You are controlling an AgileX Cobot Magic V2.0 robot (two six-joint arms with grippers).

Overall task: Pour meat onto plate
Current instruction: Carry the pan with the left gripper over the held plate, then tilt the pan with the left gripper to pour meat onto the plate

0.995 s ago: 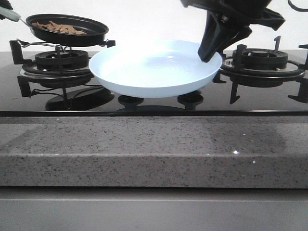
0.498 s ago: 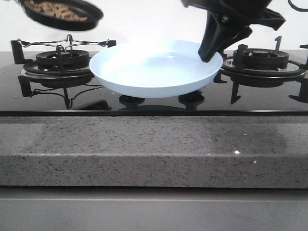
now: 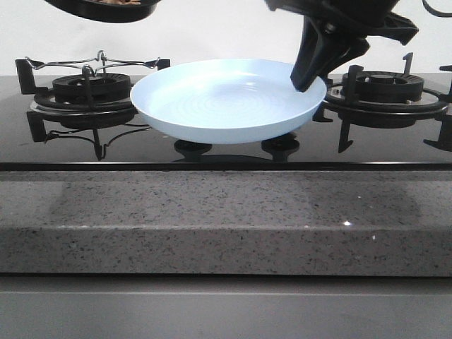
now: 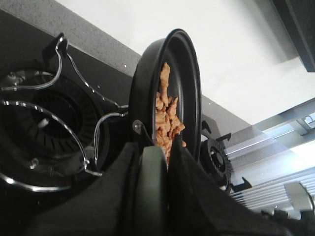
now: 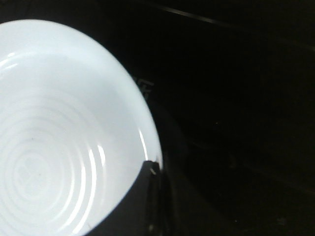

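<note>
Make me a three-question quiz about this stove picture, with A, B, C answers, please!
1. Where is the frying pan?
A. up in the air above the left burner
B. sitting on the plate
C. on the right burner

2. What colour is the plate?
A. red
B. pale blue-white
C. black

3. What is in the plate right now?
A. all the meat
B. soup
C. nothing

Answers:
1 A: the front view shows the pan at the top edge, off the burner.
2 B: it looks pale and glossy in both the front and right wrist views.
3 C: the plate is bare, and the meat sits in the pan held by the left claw.
</note>
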